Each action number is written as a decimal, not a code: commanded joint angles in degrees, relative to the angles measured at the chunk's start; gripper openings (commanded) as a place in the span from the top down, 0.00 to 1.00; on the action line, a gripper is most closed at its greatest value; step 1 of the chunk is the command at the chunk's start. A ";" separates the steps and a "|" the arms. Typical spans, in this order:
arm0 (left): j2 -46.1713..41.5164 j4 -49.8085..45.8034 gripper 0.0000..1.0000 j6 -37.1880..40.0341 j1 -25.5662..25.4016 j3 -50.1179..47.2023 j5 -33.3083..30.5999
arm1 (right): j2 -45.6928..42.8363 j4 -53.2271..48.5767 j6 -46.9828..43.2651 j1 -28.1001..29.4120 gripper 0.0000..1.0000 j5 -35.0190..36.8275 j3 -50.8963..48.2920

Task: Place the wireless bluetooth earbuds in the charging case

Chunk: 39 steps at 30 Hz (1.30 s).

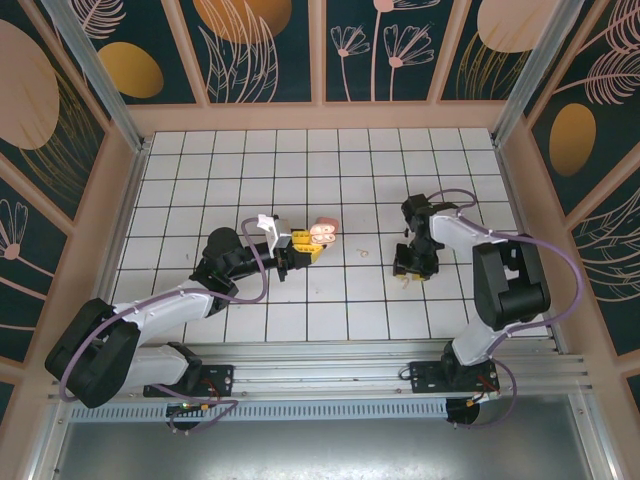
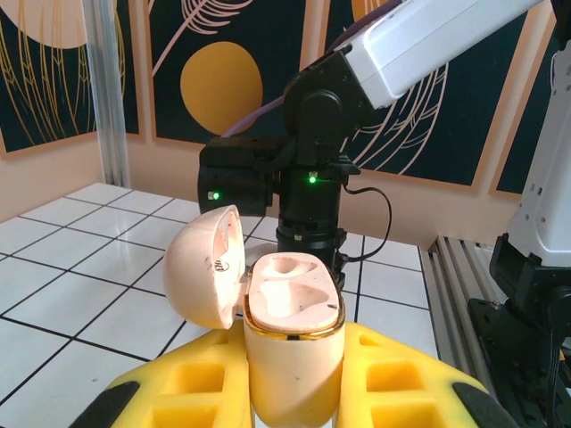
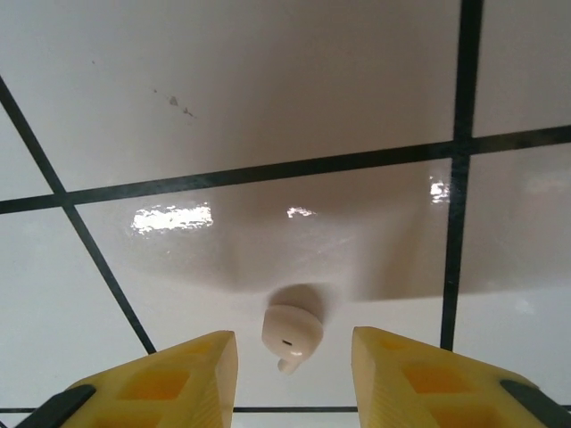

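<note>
The charging case [image 2: 294, 308], salmon-pink, stands upright between the yellow fingers [image 2: 192, 379] of my left gripper [image 2: 294, 392], which is shut on its body. Its lid [image 2: 203, 266] hangs open to the left, and both pale wells are empty. From above, the case [image 1: 322, 233] is held over the table's middle by the left gripper [image 1: 306, 246]. One of the earbuds [image 3: 292, 335] lies on a white tile. My right gripper [image 3: 294, 361] stands open around it, with a gap on each side. From above, the right gripper [image 1: 410, 272] points down at the tiles, right of the case.
A tiny pale bit [image 1: 363, 252] lies on the tiles between the two grippers, too small to identify. The right arm [image 2: 312, 192] rises just behind the case in the left wrist view. Wooden walls [image 1: 130, 180] ring the tiled floor [image 1: 330, 170].
</note>
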 commanded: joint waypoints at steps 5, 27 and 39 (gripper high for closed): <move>-1.20 -0.10 0.86 0.62 -0.27 1.36 -0.28 | 3.22 0.33 -1.02 1.04 0.64 1.66 1.57; -0.24 0.03 0.86 0.40 -0.29 1.16 -0.40 | 2.83 0.63 0.75 2.62 0.68 3.35 -1.58; 0.22 0.12 0.86 0.34 -0.35 1.17 -0.44 | -1.16 2.96 2.05 2.86 0.78 3.51 -3.59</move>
